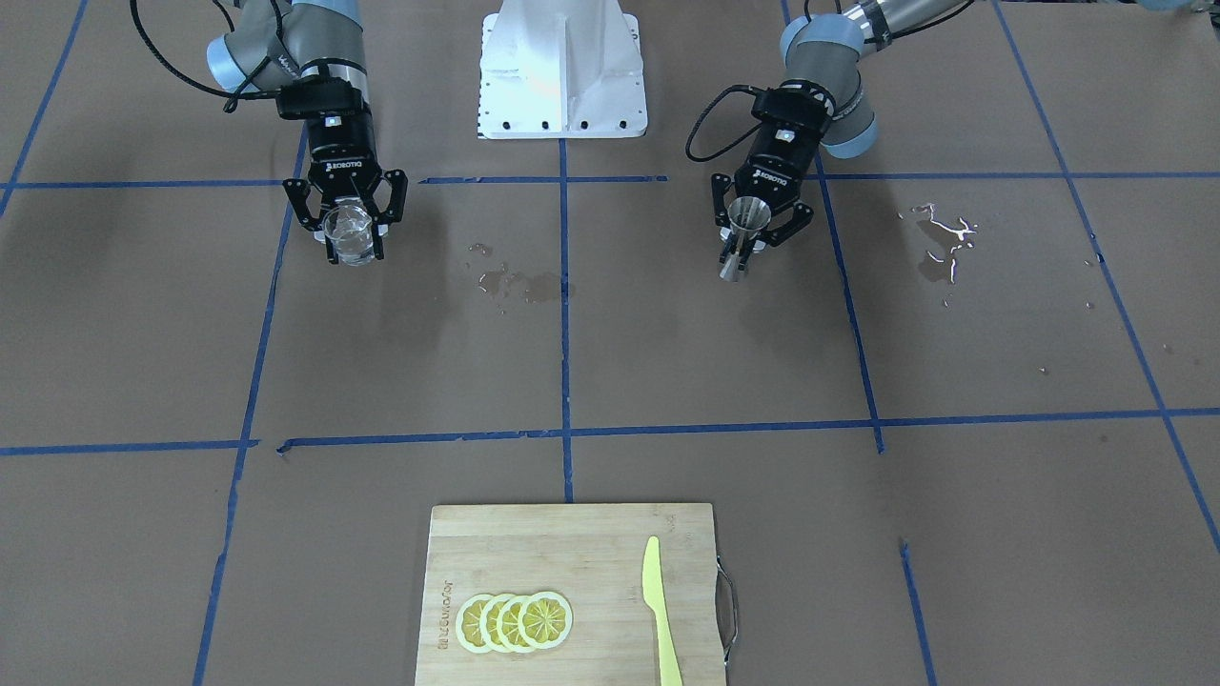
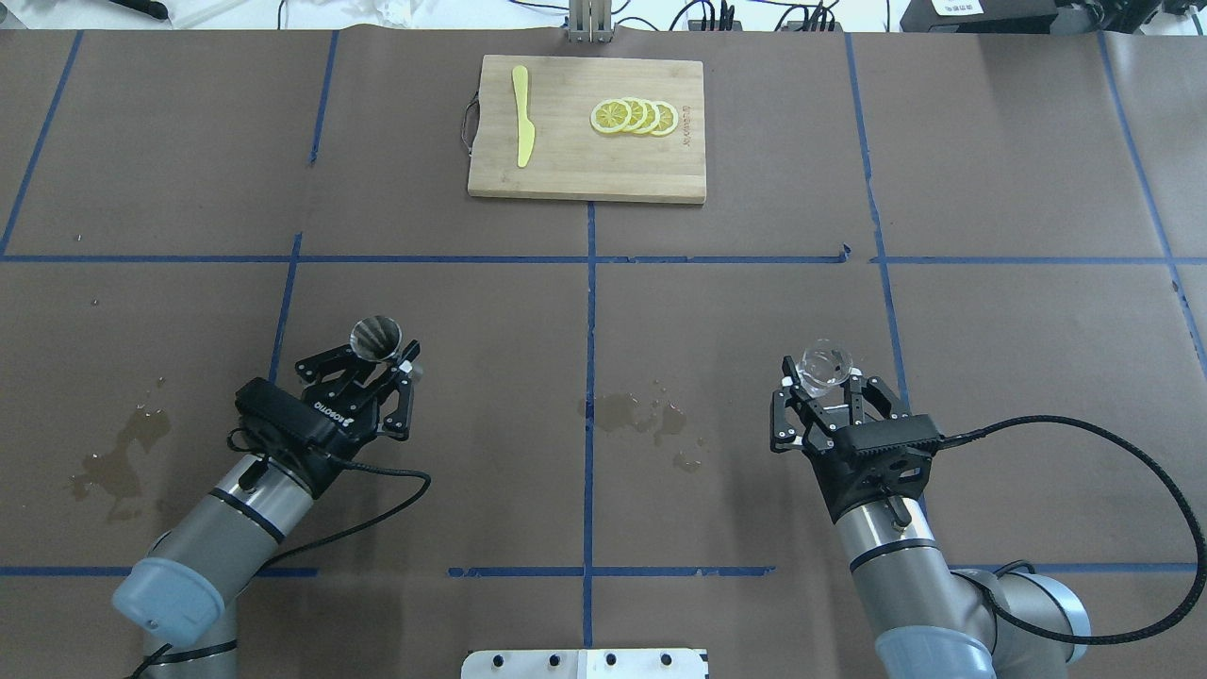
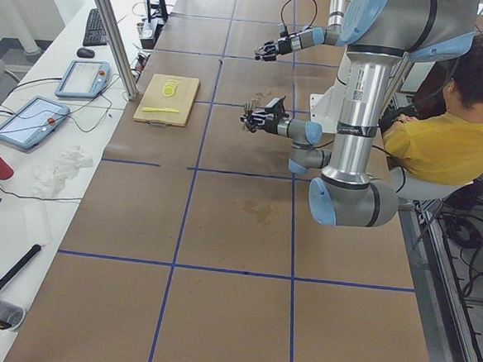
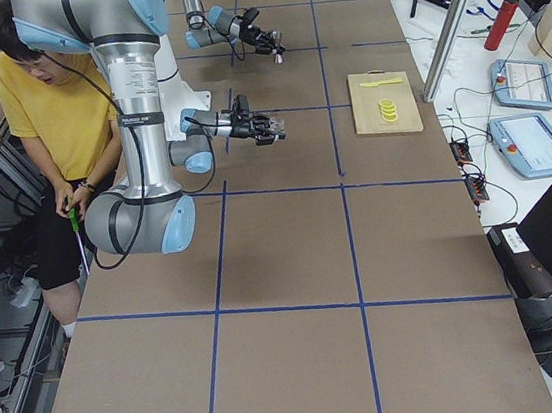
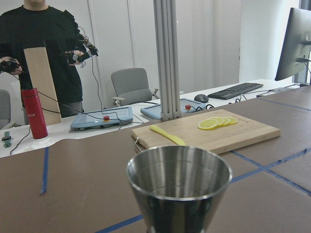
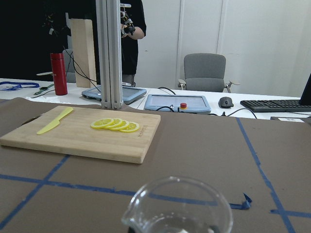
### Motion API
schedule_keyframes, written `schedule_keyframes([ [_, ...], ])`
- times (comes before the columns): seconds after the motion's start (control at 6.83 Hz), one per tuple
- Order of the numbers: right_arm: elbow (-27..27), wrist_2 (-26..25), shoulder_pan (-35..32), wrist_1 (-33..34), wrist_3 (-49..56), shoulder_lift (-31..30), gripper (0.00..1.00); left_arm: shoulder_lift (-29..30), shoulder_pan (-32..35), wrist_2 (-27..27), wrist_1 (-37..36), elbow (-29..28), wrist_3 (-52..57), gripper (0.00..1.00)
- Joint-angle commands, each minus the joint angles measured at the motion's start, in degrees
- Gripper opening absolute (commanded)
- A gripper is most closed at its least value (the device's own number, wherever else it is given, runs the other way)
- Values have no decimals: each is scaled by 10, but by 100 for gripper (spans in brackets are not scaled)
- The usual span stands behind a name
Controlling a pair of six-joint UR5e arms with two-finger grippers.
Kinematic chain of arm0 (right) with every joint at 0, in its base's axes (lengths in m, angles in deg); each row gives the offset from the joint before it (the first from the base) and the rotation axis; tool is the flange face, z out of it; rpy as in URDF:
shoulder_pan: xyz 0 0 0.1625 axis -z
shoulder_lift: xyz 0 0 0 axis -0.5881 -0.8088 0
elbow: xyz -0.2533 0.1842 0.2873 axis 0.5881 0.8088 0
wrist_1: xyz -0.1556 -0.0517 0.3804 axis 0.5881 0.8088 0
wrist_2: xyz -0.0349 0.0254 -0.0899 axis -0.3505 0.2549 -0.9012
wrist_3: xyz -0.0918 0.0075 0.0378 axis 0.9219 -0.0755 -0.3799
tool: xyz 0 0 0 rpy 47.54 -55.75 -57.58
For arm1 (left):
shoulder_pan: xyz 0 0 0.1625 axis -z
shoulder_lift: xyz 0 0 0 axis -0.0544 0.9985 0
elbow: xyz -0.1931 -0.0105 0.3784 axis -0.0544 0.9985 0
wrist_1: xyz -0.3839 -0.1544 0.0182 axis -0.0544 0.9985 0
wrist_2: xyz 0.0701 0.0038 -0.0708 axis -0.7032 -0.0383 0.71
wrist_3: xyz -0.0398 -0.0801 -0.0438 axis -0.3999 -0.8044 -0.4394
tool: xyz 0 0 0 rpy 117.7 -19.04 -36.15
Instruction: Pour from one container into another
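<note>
Contents of the glass cup (image 6: 177, 206) are hard to read: clear wall, base cut off in my right wrist view, spout at that view's left. My right jaws hold it, about half open on its body, over the worktop (image 2: 717, 330). My left jaws clamp the steel jigger (image 5: 179, 187) near its waist; its shiny upper cone opens just beyond them, lower cone out of frame.

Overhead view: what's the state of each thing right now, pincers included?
jigger, upright, mouth up, looks empty.
glass cup, upright, seems to hold clear liquid.
left pincer, shut on the jigger.
right pincer, about half open, holding the glass cup.
lemon slices, fanned, overlapping, on the cutting board.
knife, flat on the cutting board.
spill, wet patches on the table paper.
</note>
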Motion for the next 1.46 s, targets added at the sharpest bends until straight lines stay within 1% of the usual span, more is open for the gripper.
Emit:
schedule_keyframes([
  [0.0, -10, -1, 0, 2, 72, 62, 0, 52, 52, 92, -4, -24, 3, 0],
  [0.15, -16, 3, 0, 5, 113, 85, 0, 106, 72, 119, -9, -65, 2, 0],
  [0.29, -25, 4, 0, 5, 150, 100, 0, 128, 87, 153, -9, -85, 2, 0],
  [0.44, -32, 3, 2, 6, 156, 111, 0, 130, 96, 184, -9, -93, 5, 0],
  [0.59, -46, 4, 4, 7, 179, 113, 0, 131, 97, 220, -7, -93, 47, 0],
  [0.73, -49, 6, 3, 8, 199, 125, 0, 141, 96, 237, -8, -91, 55, 0],
  [0.88, -50, 10, 0, 27, 211, 137, 0, 145, 93, 254, -8, -90, 55, 0],
  [1.02, -53, 35, -11, 60, 212, 162, 0, 152, 77, 251, -6, -89, 55, 0],
  [1.17, -53, 38, -22, 112, 213, 180, 0, 154, 73, 250, -5, -89, 54, 0],
  [1.32, -54, 53, -36, 134, 213, 193, 0, 157, 71, 251, -5, -90, 54, 0],
])
